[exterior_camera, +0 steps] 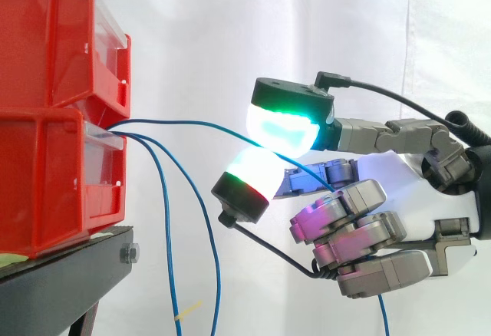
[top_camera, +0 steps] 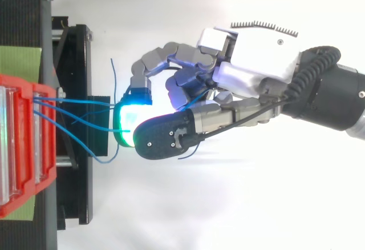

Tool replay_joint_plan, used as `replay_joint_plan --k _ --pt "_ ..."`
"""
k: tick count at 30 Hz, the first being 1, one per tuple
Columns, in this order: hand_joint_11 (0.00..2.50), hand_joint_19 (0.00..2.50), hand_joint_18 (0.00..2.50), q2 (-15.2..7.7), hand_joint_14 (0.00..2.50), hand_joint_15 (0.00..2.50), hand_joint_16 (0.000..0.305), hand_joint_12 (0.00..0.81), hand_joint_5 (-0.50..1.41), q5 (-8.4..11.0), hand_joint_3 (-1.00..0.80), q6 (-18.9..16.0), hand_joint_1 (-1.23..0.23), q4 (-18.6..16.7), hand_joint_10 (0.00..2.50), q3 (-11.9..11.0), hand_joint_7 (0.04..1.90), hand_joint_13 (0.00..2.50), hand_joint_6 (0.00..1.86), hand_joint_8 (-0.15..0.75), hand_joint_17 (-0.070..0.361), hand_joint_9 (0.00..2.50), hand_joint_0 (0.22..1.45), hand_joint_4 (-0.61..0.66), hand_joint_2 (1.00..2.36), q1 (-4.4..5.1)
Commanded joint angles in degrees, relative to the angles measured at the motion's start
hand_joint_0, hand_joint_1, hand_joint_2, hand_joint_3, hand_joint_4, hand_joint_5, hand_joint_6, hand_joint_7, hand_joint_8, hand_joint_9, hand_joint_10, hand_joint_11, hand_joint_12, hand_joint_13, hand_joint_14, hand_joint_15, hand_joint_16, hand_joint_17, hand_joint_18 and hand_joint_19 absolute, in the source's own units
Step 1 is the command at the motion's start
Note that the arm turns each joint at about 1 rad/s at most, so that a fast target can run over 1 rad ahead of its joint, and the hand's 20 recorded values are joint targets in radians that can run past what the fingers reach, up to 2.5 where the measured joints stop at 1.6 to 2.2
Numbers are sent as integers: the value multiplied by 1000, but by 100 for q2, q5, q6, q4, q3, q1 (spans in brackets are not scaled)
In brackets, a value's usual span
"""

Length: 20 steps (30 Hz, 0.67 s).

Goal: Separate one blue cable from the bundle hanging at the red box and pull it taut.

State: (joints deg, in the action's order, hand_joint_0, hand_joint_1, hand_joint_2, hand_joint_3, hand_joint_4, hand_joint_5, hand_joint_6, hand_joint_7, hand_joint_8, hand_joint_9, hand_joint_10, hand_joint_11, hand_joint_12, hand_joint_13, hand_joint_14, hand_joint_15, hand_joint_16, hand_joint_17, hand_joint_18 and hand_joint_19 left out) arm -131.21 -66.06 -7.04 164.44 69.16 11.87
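While two other thin blue cables (exterior_camera: 219, 267) hang down loose from the front of the stacked red plastic bins (exterior_camera: 46, 175) on the black metal stand (exterior_camera: 61, 275), my hand (exterior_camera: 406, 167) is closed on one thin blue cable (exterior_camera: 184, 121). I pinch it between two glowing fingertips (exterior_camera: 284, 133). It runs from the lower bin to them in a shallow curve.

bins (exterior_camera: 46, 60) are stacked on stand (exterior_camera: 61, 275) | loose cables (exterior_camera: 218, 267) are hung from bins' front | single cable (exterior_camera: 215, 127) is led from bins' front into hand (exterior_camera: 368, 221) | hand is placed before bins' front, apart
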Motion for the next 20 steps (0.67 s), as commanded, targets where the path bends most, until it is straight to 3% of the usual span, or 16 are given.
replay_joint_plan --k 1,20 --pt "1282 1596 1484 -1 2500 1701 47 371 -126 6 13 1 -728 0 2500 1 1085 997 963 326 106 658 659 -90 1006 0" --pt "1235 1548 1501 -1 2500 1611 50 386 -124 -3 18 -8 -738 0 2500 1 1100 1025 957 353 111 679 664 -74 1007 0"
